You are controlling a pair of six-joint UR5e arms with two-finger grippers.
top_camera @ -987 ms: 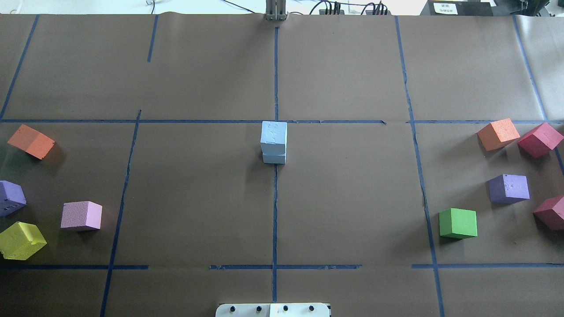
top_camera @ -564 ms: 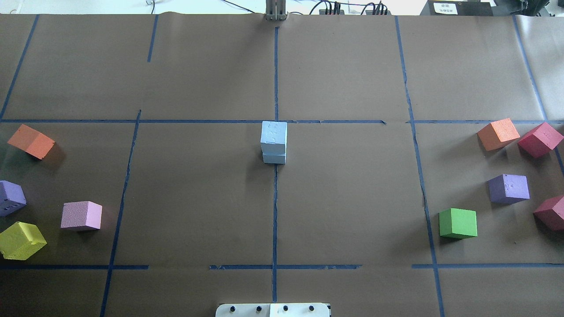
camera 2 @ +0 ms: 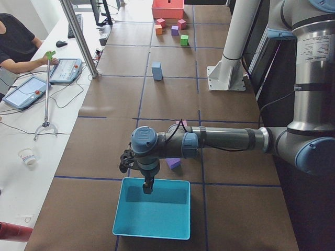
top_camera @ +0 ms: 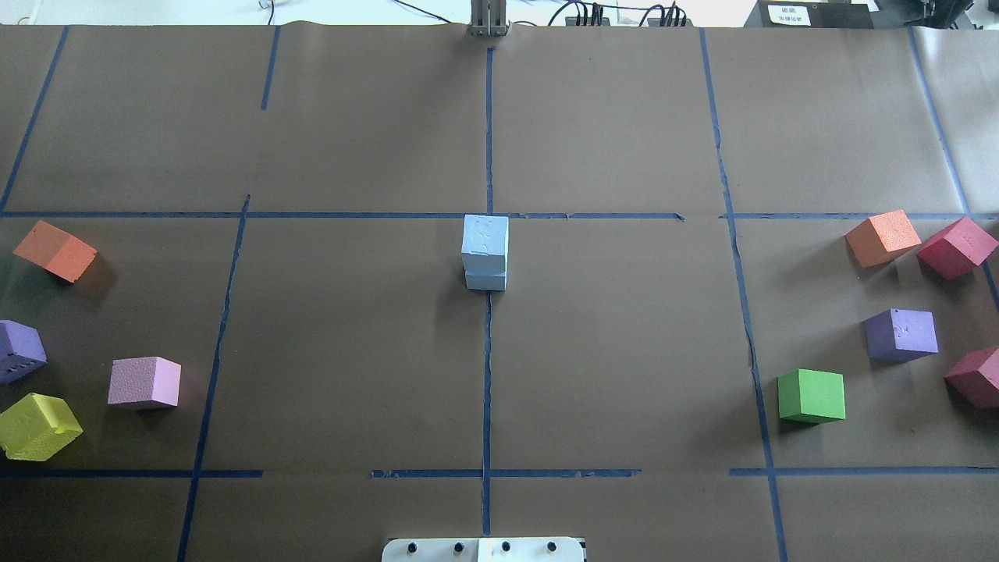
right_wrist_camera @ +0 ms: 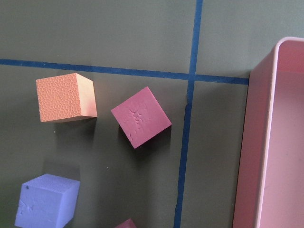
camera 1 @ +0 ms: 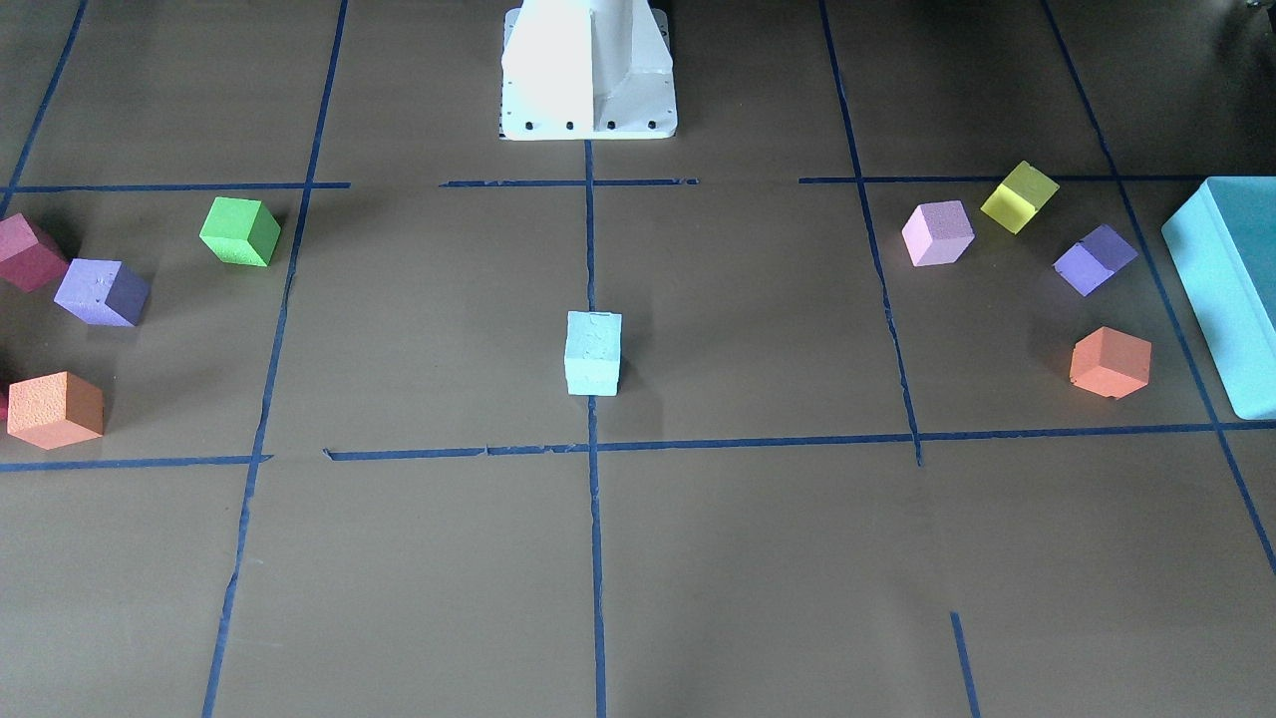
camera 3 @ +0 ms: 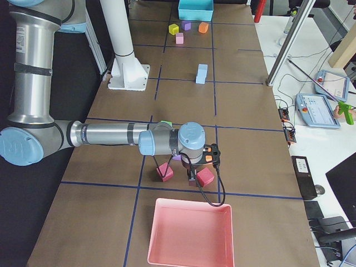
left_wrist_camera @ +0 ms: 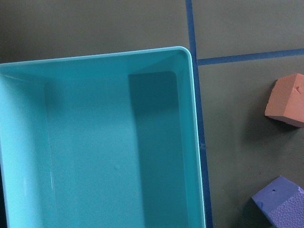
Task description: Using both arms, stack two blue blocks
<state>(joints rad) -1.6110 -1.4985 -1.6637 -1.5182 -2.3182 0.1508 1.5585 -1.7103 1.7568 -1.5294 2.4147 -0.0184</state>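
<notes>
The two blue blocks stand stacked at the table's centre, the upper block (top_camera: 485, 238) on the lower block (top_camera: 485, 280). The stack also shows in the front view (camera 1: 593, 352), the left side view (camera 2: 156, 70) and the right side view (camera 3: 201, 73). No gripper touches it. My left gripper (camera 2: 148, 187) hangs over the teal box (camera 2: 153, 212) at the table's left end. My right gripper (camera 3: 192, 179) hangs over two red cubes near the pink tray (camera 3: 190, 236). Both show only in the side views, so I cannot tell whether they are open or shut.
Orange (top_camera: 55, 250), purple (top_camera: 19, 350), pink (top_camera: 144, 382) and yellow (top_camera: 37, 425) cubes lie at the left. Orange (top_camera: 882, 237), red (top_camera: 956, 247), purple (top_camera: 901, 334), green (top_camera: 812, 395) and another red (top_camera: 975, 377) cube lie at the right.
</notes>
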